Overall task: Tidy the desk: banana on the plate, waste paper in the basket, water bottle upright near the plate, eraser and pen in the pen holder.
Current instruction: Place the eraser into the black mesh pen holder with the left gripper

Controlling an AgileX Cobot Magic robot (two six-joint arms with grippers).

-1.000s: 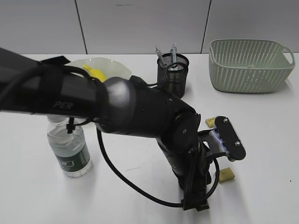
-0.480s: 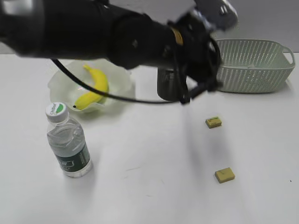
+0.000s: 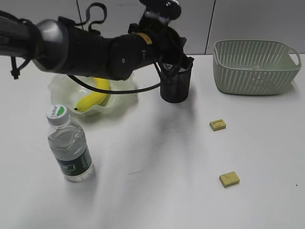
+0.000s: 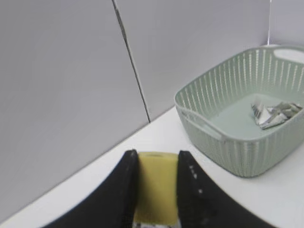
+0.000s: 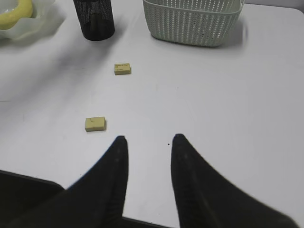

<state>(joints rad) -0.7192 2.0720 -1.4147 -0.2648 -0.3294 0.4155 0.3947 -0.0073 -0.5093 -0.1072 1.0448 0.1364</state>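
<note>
The water bottle (image 3: 69, 145) stands upright at the near left of the desk (image 3: 157, 191), white cap on, just in front of the plate (image 3: 121, 98). The plate sits at the far left and holds the banana (image 3: 93, 99), which lies curved inside it; part of the fruit is hidden behind the left arm (image 3: 90, 47).

The left arm reaches from the left edge across the plate toward the pen holder (image 3: 175, 85). The pen holder stands at the far centre of the desk, right of the plate. Its contents cannot be made out in the exterior view, because the arm's end covers the rim. In the left wrist view, the left gripper (image 4: 156, 190) has its jaws pinching a yellow eraser (image 4: 156, 186) between them.

Two further erasers lie on the bare desk right of centre: one (image 3: 218, 125) near the pen holder's right front, the other (image 3: 229, 179) nearer the front edge. They are well apart from each other.

The basket (image 3: 255, 67) stands at the far right. The left wrist view shows the waste paper (image 4: 274, 114) lying crumpled on its floor.

The right gripper (image 5: 148, 164) hovers above the near right part of the desk with its jaws spread and nothing between them.
</note>
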